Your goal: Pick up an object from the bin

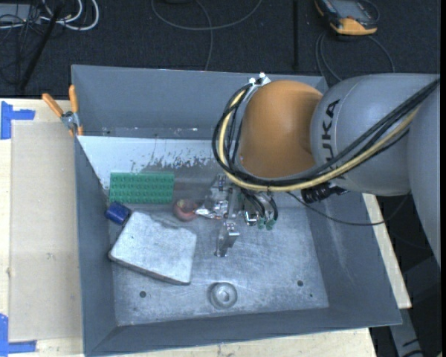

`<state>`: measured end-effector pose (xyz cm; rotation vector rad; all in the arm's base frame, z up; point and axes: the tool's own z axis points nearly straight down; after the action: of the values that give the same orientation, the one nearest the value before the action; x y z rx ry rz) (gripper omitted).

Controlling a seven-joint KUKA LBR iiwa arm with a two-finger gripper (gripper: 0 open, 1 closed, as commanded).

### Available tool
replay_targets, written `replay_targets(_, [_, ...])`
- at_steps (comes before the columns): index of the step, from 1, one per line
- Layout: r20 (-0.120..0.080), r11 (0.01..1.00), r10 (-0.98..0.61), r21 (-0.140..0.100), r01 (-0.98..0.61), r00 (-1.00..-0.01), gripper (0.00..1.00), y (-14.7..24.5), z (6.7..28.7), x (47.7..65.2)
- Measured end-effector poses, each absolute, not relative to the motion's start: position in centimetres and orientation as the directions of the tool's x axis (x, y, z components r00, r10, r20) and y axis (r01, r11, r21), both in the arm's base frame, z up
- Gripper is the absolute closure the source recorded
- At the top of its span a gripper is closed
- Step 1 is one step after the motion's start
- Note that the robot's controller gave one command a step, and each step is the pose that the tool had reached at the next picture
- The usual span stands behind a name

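Hanging near the centre of the bin (282, 274), the gripper (223, 244) sits just beside a small reddish round thing (184, 210) at its ten o'clock. Whether it is apart or together cannot be told. Toward nine o'clock lie a grey flat slab (154, 248), a green studded plate (141, 187) and a small blue piece (117, 213).

The arm's orange cover (279, 129) hides the back wall of the bin (134, 99) far to the right of the green studded block (141, 187). Just right of that block a small pinkish round thing (184, 210) is too blurred to name, and the upper part of the claw (223, 245) beyond it merges with cables
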<state>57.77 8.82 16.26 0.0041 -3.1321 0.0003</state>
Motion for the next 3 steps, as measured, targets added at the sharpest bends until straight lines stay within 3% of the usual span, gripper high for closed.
replay_targets(1, [0.004, 0.999, -0.037, 0.0, -0.037, -0.999, 0.0, 5.0, 10.9, 60.5])
replay_targets(2, [-0.017, 1.0, 0.002, 0.007, 0.001, -1.0, 0.0, 5.1, 7.6, 61.8])
replay_targets(3, [-0.021, 1.0, 0.005, 0.006, 0.005, -1.0, 1.0, 5.0, 7.9, 62.0])
